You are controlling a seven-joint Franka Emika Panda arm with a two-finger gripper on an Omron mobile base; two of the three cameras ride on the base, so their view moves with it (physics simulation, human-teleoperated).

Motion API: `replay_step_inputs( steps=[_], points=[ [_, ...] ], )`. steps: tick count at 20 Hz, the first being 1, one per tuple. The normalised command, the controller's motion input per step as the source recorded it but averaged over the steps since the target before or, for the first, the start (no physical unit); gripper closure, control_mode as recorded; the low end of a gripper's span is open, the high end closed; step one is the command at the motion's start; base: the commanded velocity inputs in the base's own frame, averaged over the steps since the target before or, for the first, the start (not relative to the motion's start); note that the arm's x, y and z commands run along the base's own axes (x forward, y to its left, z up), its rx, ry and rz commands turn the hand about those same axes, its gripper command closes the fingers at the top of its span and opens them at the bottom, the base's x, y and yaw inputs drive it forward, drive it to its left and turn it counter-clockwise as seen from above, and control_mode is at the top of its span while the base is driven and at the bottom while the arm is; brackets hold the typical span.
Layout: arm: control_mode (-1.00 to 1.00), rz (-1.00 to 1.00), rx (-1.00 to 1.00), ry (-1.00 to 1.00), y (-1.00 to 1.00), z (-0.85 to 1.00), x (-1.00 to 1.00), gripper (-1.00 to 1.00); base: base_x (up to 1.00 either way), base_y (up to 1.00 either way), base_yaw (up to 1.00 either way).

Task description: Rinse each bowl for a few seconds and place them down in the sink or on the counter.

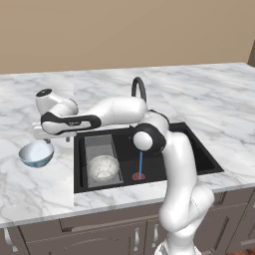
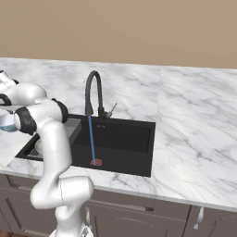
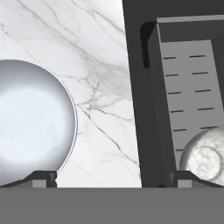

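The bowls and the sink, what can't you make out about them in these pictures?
- Blue bowl: hand view, cut off by the left edge; right base view, mostly behind the arm.
- Speckled bowl: hand view, cut by the right edge; right base view, hidden by the arm.
- Sink: left base view, its middle is hidden behind the arm.
- Tool: hand view, just the tips show, wide apart.

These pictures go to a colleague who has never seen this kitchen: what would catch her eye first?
Probably the thin blue stream of water falling from the black faucet onto the red drain ring in the sink. Then the white arm stretched left, its open claw above the blue bowl on the counter, while the speckled bowl sits on the sink's grey tray.
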Motion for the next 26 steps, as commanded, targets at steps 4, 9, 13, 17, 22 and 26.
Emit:
replay_step_inputs(
  steps=[4,9,13,17,22,26],
  points=[
    [-1.0,-0.09,0.0,0.0,0.16,0.0,-0.02,-1.0,0.0,0.0,0.0],
    [-1.0,-0.08,0.02,0.0,0.07,-0.09,-0.08,-1.0,0.0,0.0,0.0],
    [-1.0,-0.04,0.03,0.0,-0.04,-0.05,-0.23,-1.0,0.0,0.0,0.0],
    [-1.0,-0.03,0.02,0.0,-0.08,-0.02,-0.23,-1.0,0.0,0.0,0.0],
    [-1.0,-0.05,0.08,-0.02,-0.04,-0.04,-0.06,-1.0,0.0,0.0,0.0],
    [-1.0,-0.07,0.13,-0.08,-0.07,-0.17,0.0,-1.0,0.0,0.0,0.0]
  ],
)
